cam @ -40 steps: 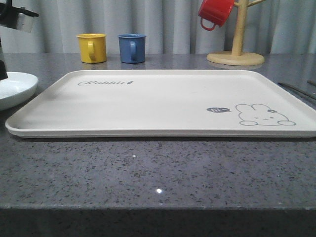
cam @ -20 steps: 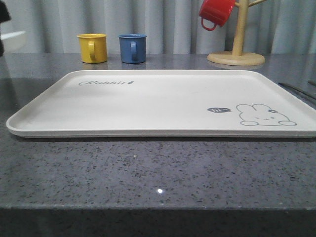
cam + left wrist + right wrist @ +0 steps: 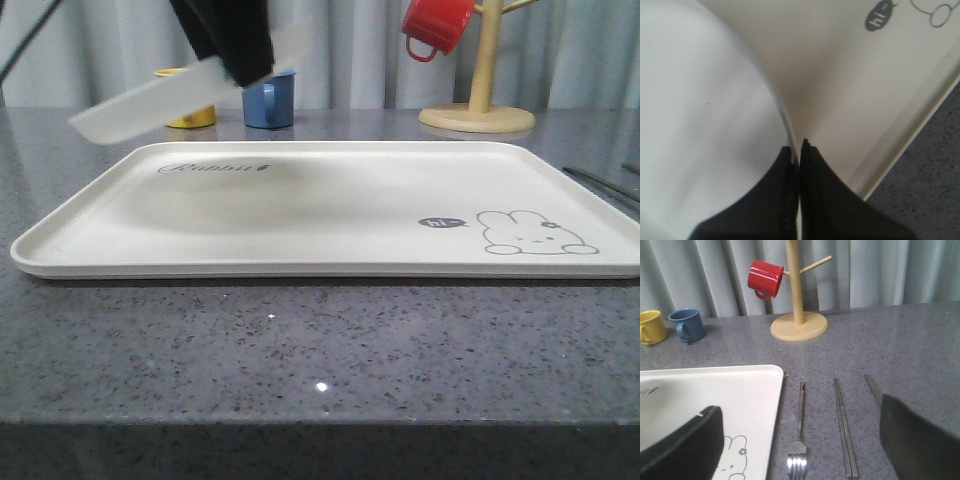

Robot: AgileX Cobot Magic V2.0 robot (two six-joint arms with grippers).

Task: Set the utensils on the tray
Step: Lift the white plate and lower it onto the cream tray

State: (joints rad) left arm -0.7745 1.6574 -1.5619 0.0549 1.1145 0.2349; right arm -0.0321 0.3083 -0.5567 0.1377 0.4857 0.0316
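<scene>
Gripping the rim of a white plate, the left gripper is seen with its jaws pressed almost together on the plate's edge. In the front view the plate is blurred, tilted and held in the air above the far left corner of the tray, where a soft shadow lies near the "Rabbit" script. The left gripper shows there as a dark blur.

The right gripper is seen with jaws wide apart, nothing between them, above the bench by the tray's right edge. On the bench just right of the tray, a fork, a pair of chopsticks and one further utensil, partly hidden by a finger, lie side by side, roughly parallel, none on the tray.

Near the bench's far edge stand a yellow mug and a blue mug. A red mug hangs on a wooden mug tree.
</scene>
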